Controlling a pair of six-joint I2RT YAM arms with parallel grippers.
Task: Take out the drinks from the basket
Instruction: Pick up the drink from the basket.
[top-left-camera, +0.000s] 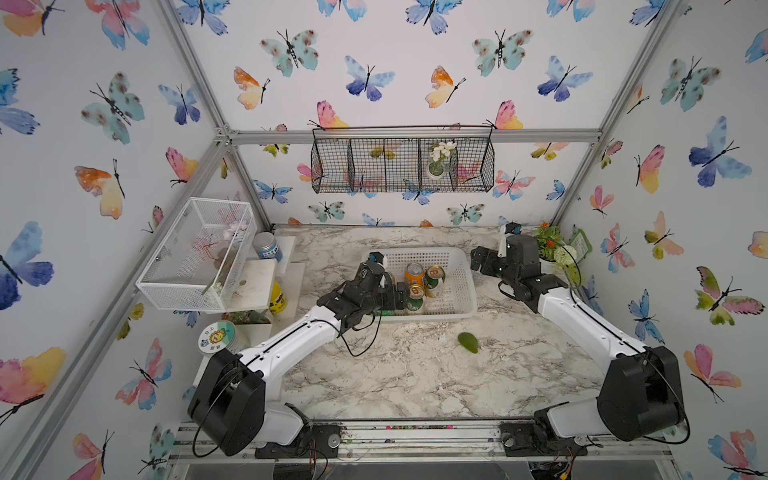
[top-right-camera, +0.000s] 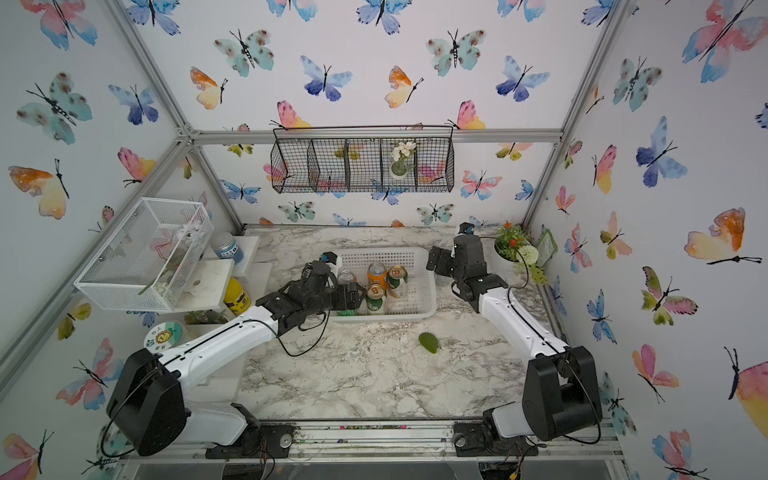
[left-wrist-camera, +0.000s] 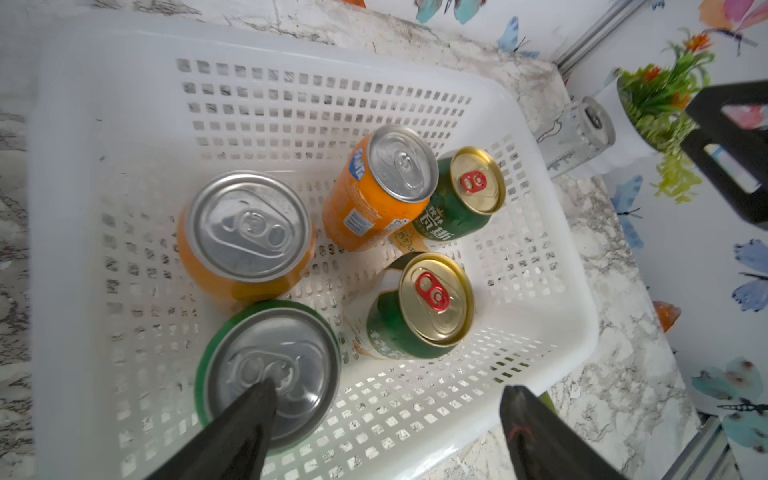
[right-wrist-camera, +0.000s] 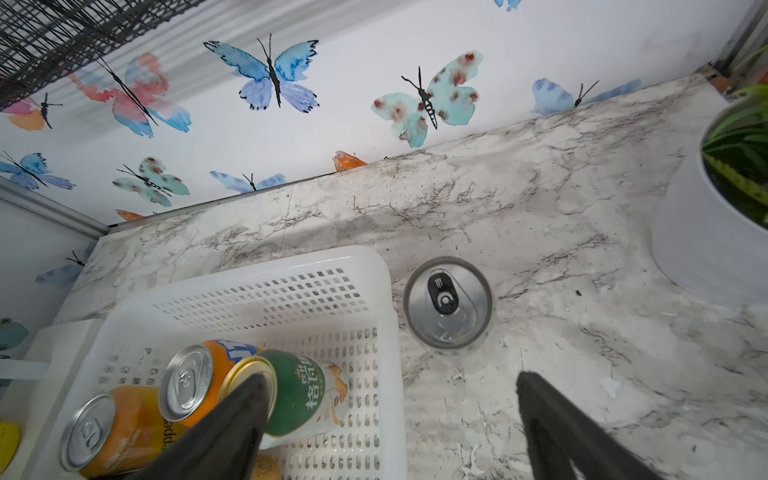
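The white perforated basket (top-left-camera: 415, 251) (left-wrist-camera: 249, 41) sits mid-table in both top views. Standing in it are two orange cans (left-wrist-camera: 245, 241) (left-wrist-camera: 382, 187), two dark green gold-topped cans (left-wrist-camera: 465, 195) (left-wrist-camera: 419, 307) and a bright green can (left-wrist-camera: 270, 374). A slim silver can (right-wrist-camera: 448, 303) (left-wrist-camera: 582, 133) stands on the table just outside the basket's right end. My left gripper (top-left-camera: 399, 295) (left-wrist-camera: 386, 415) is open over the basket's front left, with one finger over the bright green can's top and the other past the rim. My right gripper (top-left-camera: 478, 257) (right-wrist-camera: 390, 399) hangs open near the silver can, holding nothing.
A green avocado-like fruit (top-left-camera: 468, 342) lies on the marble in front of the basket. A potted plant (top-left-camera: 552, 245) fills the back right corner. At the left are a white mesh box (top-left-camera: 195, 253), a blue-lidded jar (top-left-camera: 266, 245) and a yellow bottle (top-left-camera: 277, 298).
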